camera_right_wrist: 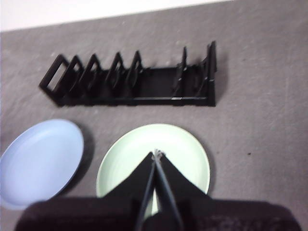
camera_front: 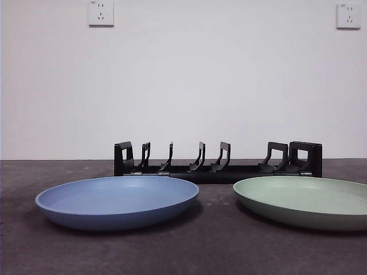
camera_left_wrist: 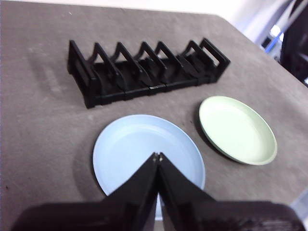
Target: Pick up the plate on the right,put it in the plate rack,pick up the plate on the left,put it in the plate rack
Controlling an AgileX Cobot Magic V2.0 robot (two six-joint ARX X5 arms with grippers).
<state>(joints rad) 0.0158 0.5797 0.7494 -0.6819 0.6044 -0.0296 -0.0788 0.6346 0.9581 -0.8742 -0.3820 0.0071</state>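
A pale green plate (camera_front: 304, 200) lies flat on the right of the table, and a blue plate (camera_front: 117, 200) lies flat on the left. Behind them stands the black plate rack (camera_front: 218, 163), with nothing in its slots. My left gripper (camera_left_wrist: 158, 156) hovers high over the blue plate (camera_left_wrist: 144, 154), jaws shut and holding nothing. Above the green plate (camera_right_wrist: 159, 154) my right gripper (camera_right_wrist: 156, 154) is also shut with nothing in it. The rack (camera_left_wrist: 144, 72) (camera_right_wrist: 130, 79) shows whole in both wrist views. Neither arm appears in the front view.
The table is covered with a dark grey mat (camera_front: 212, 246). A white wall with two sockets (camera_front: 101, 12) rises behind the rack. A table corner and dark equipment (camera_left_wrist: 293, 43) show past the green plate (camera_left_wrist: 238, 129) in the left wrist view.
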